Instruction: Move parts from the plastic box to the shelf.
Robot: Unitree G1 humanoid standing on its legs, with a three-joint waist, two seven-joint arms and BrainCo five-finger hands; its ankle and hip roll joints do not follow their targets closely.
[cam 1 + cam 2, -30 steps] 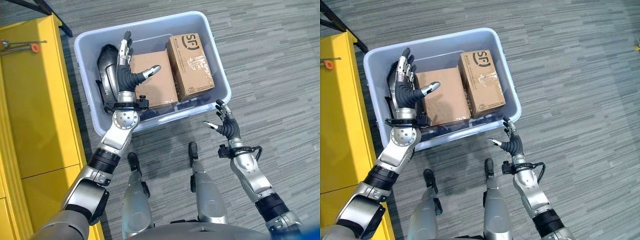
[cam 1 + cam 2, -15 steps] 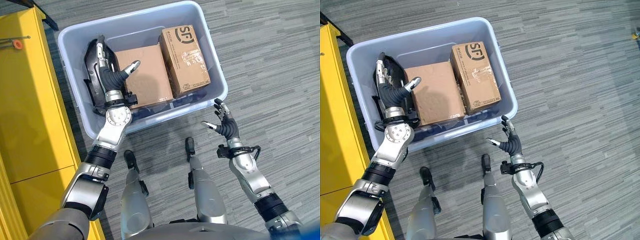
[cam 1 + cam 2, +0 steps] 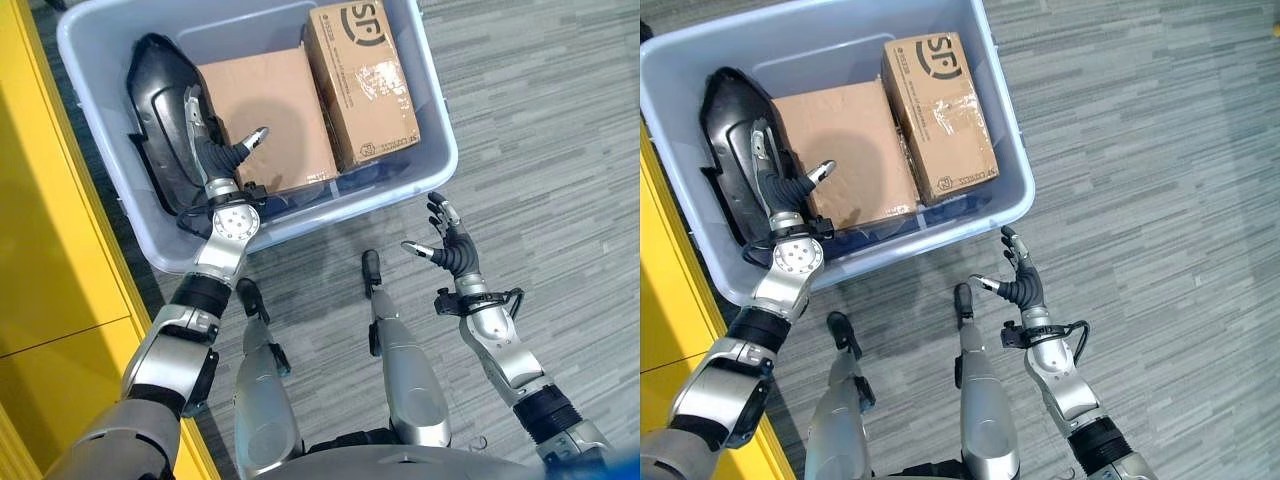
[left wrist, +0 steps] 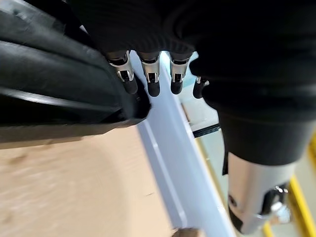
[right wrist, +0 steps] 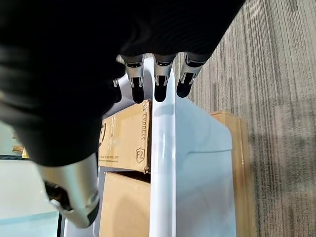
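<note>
Plastic box (image 3: 440, 150): it is sitting on the grey floor right in front of the robot, pale blue, with the yellow shelf (image 3: 60, 260) running along its left side.

Flat carton (image 3: 262, 115): it is lying in the middle of the box, brown and wide, just beside the left hand's thumb.

Upright carton (image 3: 362, 85): it is standing along the box's right wall, touching the flat one.

Black moulded part (image 3: 158, 120): it is leaning along the box's left wall, long and curved, and this looks like the piece being gone for.

Left hand (image 3: 205, 140): it is reaching down inside the box with fingers straight and thumb spread wide, holding nothing; the fingers are lying against the black part's inner face, the thumb is pointing out over the flat carton.

Right hand (image 3: 448, 245): it is hovering outside the box, near its front right corner, fingers relaxed and spread, empty.

Step in hand: probably getting a hold on the black part with the left hand.

Doing it well: the fingers are needing to slide round an edge of the shell, since the smooth curved face is offering little to pinch; the thumb should be closing from the carton side so the part is not pushed harder into the wall.

Watch for: the long part may be swinging or catching the box rim on the lift towards the shelf.
</note>
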